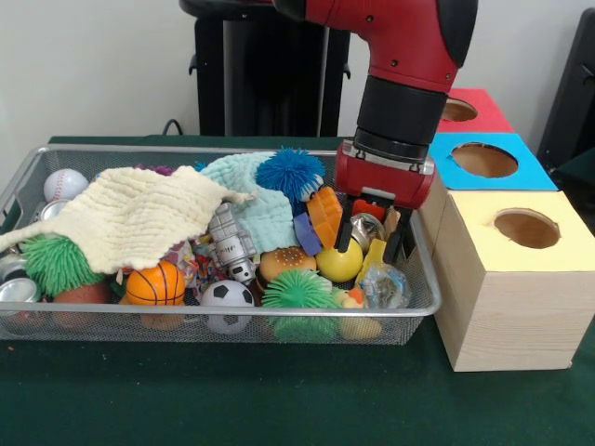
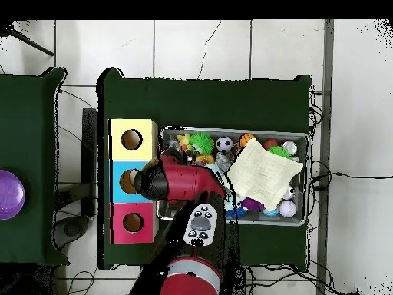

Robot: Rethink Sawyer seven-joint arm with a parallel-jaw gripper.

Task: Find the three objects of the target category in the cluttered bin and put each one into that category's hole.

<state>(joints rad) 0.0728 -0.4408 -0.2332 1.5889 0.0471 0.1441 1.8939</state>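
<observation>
Room: pale tiled floor (image 2: 192, 54), white wall (image 1: 93, 65) behind my pedestal. Green table cover (image 1: 232, 400) carries all. Wire bin (image 1: 186, 321) packed with toys, cream cloth (image 1: 139, 218) draped over left half in front view. Three boxes (image 1: 507, 279) with round holes just beside bin: yellow, blue, red. My claw (image 1: 374, 251) down in bin end nearest boxes, fingers apart, holding nothing. Clear crinkly plastic item (image 1: 383, 286) just below fingertips.

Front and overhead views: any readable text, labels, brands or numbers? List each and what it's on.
None readable in either view.
Arm's control panel: buttons show, any markings too small to read.
Hole boxes: plain coloured tops, no labels.
Toys in the bin: no legible print.
</observation>
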